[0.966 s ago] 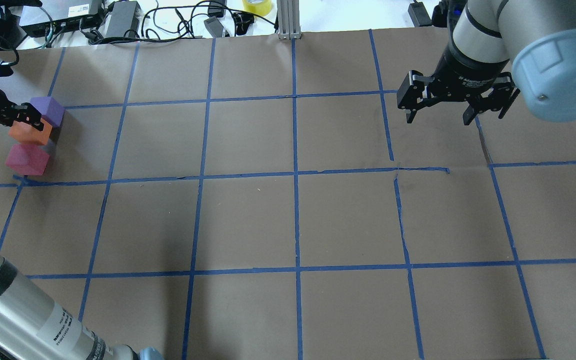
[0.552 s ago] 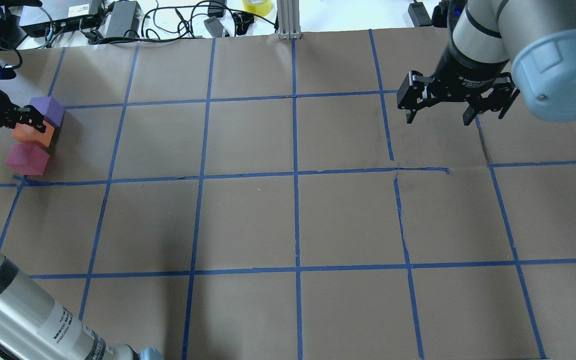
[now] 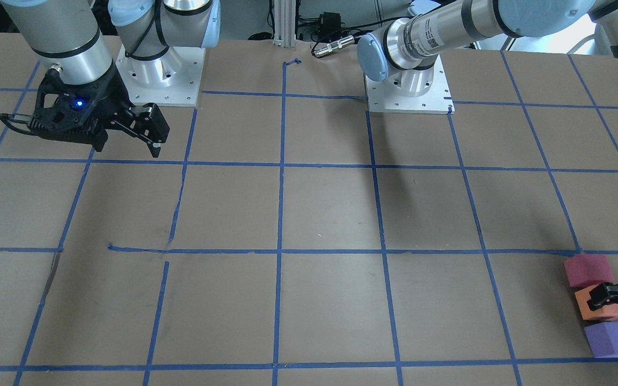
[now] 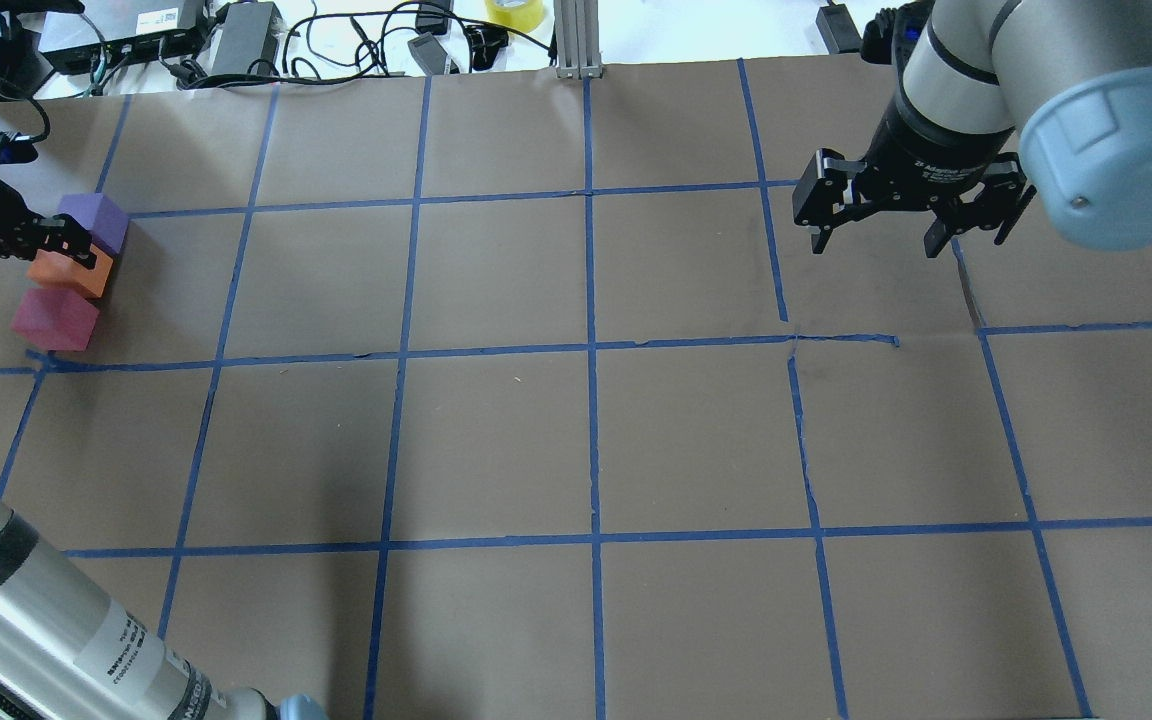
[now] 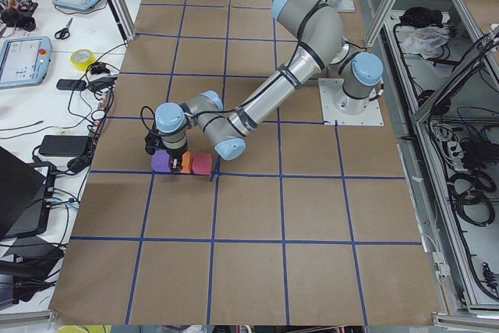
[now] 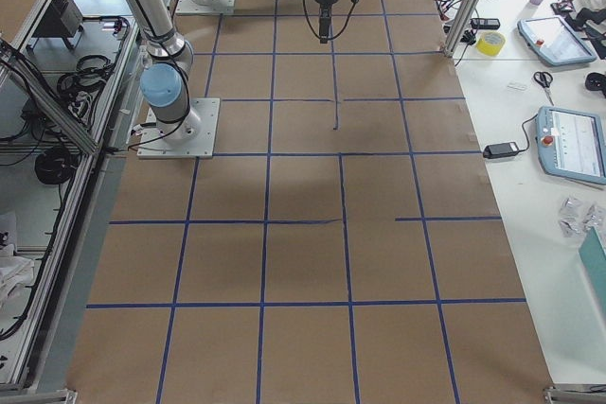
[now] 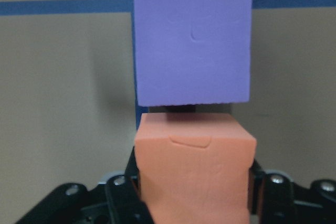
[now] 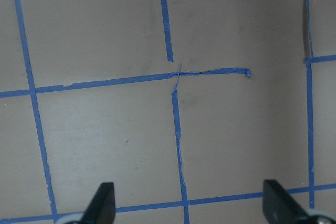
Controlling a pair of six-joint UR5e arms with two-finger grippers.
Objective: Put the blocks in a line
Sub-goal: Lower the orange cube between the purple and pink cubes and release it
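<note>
We have the left gripper (image 4: 71, 248) clenched on the orange block (image 4: 71, 276), purple block (image 4: 96, 220) just beside at 1 o'clock and pinkish-red block (image 4: 54, 320) at 7. A crooked release could drag the foam and knock neighbours askew. The right gripper (image 4: 874, 245) hangs spread wide.

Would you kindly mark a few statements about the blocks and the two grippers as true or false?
1. The left gripper grips the orange block. True.
2. The purple block lies between the other two. False: the orange block is in the middle, between the purple block and the pinkish-red block.
3. The right gripper is open and holds nothing. True.
4. The right gripper hangs directly over the blocks. False: it is at the other end of the table, far from them.
</note>
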